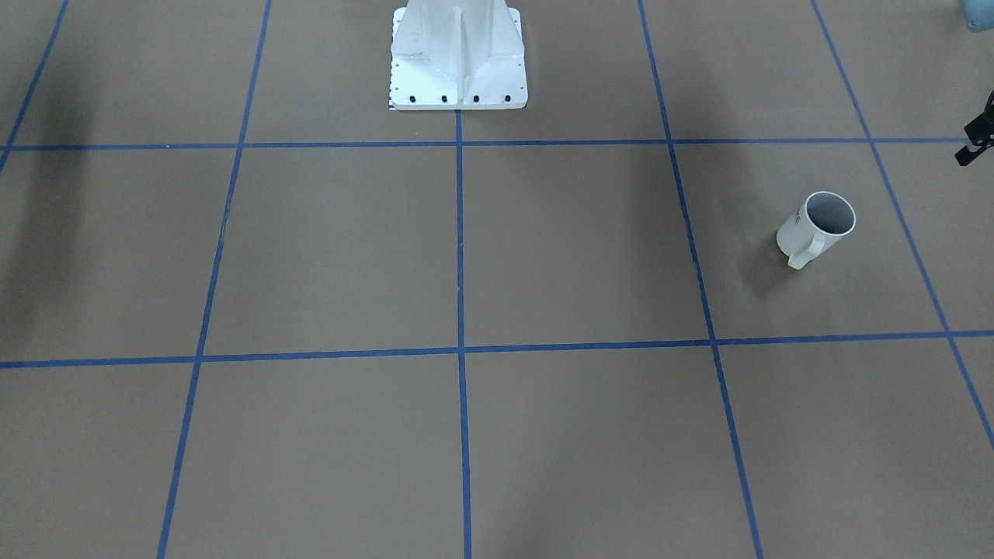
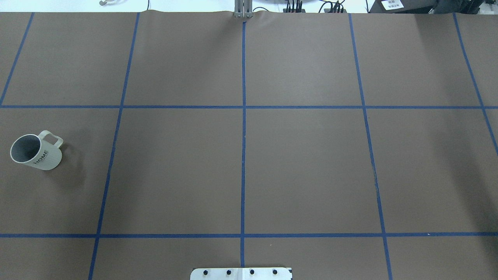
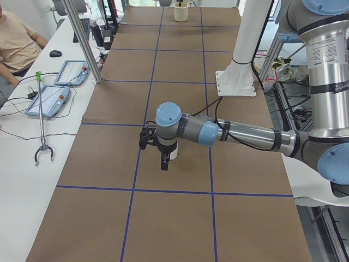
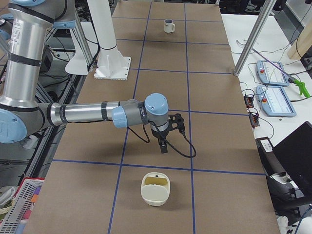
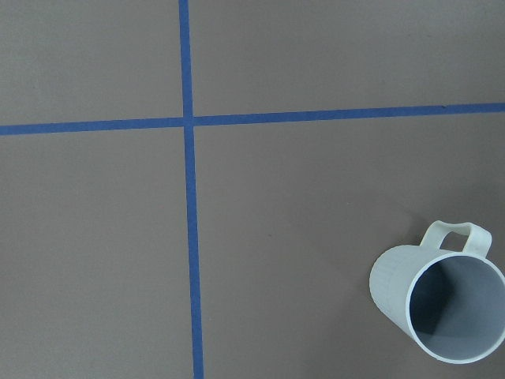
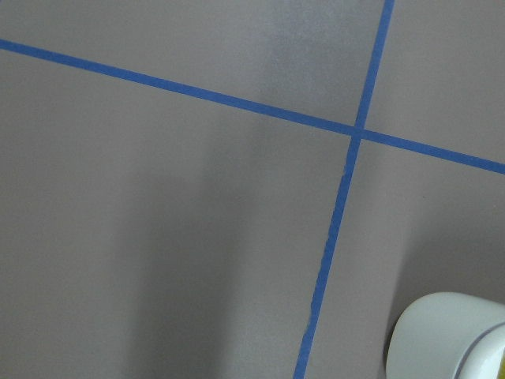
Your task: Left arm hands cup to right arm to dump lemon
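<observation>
The cup (image 2: 42,157) is found upright on the bench (image 2: 303,167), ungrasped, below the left end effector (image 3: 164,165) and apart from it. Whether the left or the right end effector (image 4: 164,147) is clenched or released cannot be told.

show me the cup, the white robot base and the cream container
cup (image 2: 42,157): overhead view, lettered side
white robot base (image 1: 458,74): front-facing view, pedestal front
cream container (image 4: 155,197): exterior right view, near wall

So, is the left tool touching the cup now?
Apart. The front-facing view shows the cup standing alone, and the left tool only at the frame's edge, with bare table between them.
</observation>
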Tool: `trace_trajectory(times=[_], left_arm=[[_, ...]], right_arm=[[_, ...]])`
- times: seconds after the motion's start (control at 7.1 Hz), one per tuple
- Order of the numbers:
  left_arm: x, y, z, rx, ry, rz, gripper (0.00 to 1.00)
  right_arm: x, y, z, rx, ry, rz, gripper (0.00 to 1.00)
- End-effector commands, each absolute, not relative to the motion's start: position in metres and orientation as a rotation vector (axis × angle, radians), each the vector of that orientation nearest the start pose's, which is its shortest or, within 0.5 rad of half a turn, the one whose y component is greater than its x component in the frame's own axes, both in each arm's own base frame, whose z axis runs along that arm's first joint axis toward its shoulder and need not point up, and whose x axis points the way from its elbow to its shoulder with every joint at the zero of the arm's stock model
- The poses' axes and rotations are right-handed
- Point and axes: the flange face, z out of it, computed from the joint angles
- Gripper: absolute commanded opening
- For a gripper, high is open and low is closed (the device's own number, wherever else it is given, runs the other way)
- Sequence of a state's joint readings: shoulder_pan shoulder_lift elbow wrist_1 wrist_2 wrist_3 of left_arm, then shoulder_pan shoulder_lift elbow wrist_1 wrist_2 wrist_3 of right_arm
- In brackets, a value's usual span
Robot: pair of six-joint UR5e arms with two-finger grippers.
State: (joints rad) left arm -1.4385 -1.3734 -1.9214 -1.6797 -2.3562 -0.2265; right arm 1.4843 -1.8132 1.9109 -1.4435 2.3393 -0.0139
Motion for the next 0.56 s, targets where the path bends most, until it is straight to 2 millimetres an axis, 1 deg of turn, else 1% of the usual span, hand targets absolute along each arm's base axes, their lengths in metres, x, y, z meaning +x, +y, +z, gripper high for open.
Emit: trace_trajectory(times=[0.0,0.28,0.42], left_arm=[[-0.0065,-0.4232,0.5613,0.104,0.814,0.015,1.00],[-0.0065,-0.4231,0.5598,0.108,0.814,0.018,1.00],[-0.0072,-0.4225,0.5604,0.106,0.814,0.014,1.00]], right_arm=[[0.0287,-0.4063,0.5841,0.186,-0.774,-0.180,1.00],[0.0278,-0.4120,0.5789,0.195,-0.771,-0.180,1.00],[0.0278,-0.4115,0.5786,0.197,-0.771,-0.181,1.00]])
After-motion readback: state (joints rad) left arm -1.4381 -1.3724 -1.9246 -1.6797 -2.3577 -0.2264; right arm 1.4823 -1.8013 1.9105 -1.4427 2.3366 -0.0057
